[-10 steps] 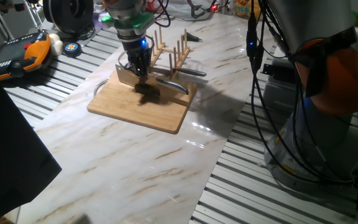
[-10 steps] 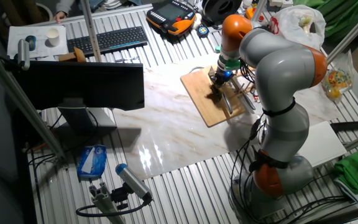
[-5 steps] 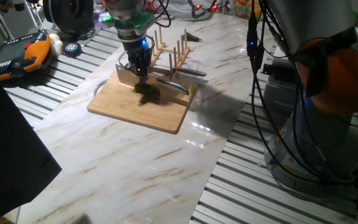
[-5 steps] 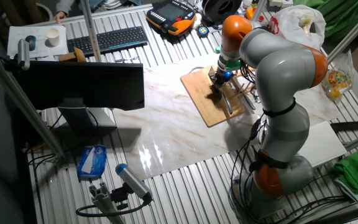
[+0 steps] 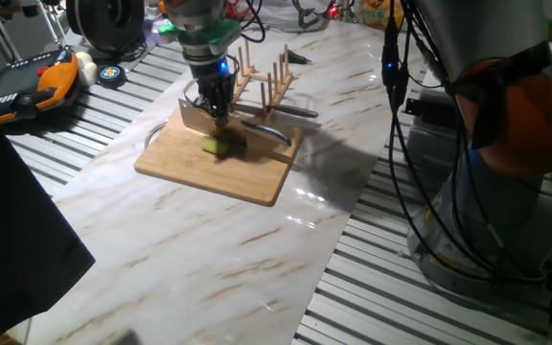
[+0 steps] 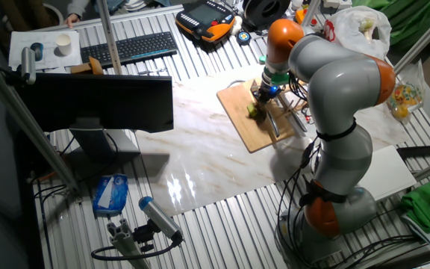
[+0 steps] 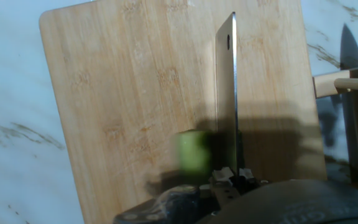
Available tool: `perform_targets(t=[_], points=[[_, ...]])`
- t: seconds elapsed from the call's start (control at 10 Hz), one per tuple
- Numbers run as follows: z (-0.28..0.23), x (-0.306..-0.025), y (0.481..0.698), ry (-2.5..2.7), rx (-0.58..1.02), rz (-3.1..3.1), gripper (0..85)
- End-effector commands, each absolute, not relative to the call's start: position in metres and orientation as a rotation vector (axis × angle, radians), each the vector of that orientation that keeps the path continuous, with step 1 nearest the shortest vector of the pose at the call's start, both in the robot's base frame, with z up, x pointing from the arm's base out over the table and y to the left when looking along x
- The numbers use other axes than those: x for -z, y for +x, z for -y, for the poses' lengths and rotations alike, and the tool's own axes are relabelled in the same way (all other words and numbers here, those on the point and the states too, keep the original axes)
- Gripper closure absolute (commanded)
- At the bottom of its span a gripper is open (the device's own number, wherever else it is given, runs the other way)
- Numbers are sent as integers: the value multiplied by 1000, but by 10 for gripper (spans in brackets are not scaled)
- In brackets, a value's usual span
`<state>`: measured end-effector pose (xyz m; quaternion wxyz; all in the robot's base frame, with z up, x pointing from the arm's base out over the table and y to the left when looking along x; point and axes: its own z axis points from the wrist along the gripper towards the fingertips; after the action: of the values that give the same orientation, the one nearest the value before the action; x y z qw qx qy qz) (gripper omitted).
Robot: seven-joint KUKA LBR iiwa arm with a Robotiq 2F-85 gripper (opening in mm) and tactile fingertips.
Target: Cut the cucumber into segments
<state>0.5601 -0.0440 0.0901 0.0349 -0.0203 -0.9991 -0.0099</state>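
A wooden cutting board (image 5: 190, 163) lies on the marble table. The cucumber (image 5: 232, 143) is a small dark green stub on it, right under my gripper (image 5: 218, 107). A pale yellow-green segment (image 5: 213, 146) lies just left of the stub; it also shows as a segment (image 6: 251, 111) and, blurred, as a segment (image 7: 194, 152) left of the blade. My gripper (image 7: 230, 179) is shut on a knife (image 7: 227, 93), whose blade stands edge-on over the board (image 7: 123, 81). The dark stub is hidden in the hand view.
A wooden peg rack (image 5: 263, 70) stands just behind the board, with two more knife blades (image 7: 350, 68) beside it. A metal tool (image 5: 268, 131) lies at the board's right edge. An orange handheld pendant (image 5: 38, 86) sits far left. The arm's base (image 5: 506, 163) is at right.
A pale green piece now shows on the board left of the blade, where only the dark cucumber showed before. The gripper and knife have hardly moved.
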Motion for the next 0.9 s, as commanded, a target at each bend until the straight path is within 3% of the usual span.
perform_targets(t=[0.0, 0.8], points=[[44, -90, 560, -61, 31, 3070, 843], [46, -101, 557, -62, 19, 3074, 843]])
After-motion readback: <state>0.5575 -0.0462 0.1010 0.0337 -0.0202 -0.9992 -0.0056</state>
